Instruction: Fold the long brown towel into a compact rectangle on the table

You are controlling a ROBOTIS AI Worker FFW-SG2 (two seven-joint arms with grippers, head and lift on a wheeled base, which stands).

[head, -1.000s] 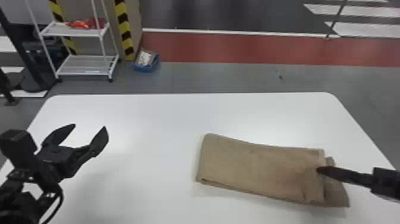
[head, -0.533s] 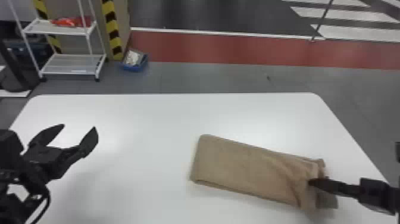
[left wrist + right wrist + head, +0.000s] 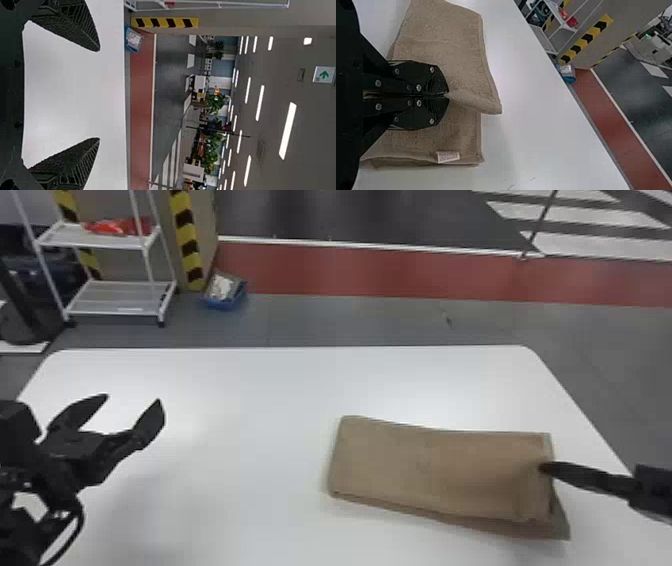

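Claw on the right arm (image 3: 448,95) is clamped on a pinch of the brown towel (image 3: 430,470) at its right end, probably to square the upper layer over the lower. The towel lies folded, near right on the white table (image 3: 250,470). Near left, the left claw (image 3: 131,399) hangs with fingers apart, likely unneeded for this tug.

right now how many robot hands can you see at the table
2. The left hand is open above the left part of the table; the right hand is shut on the towel, near its right end.
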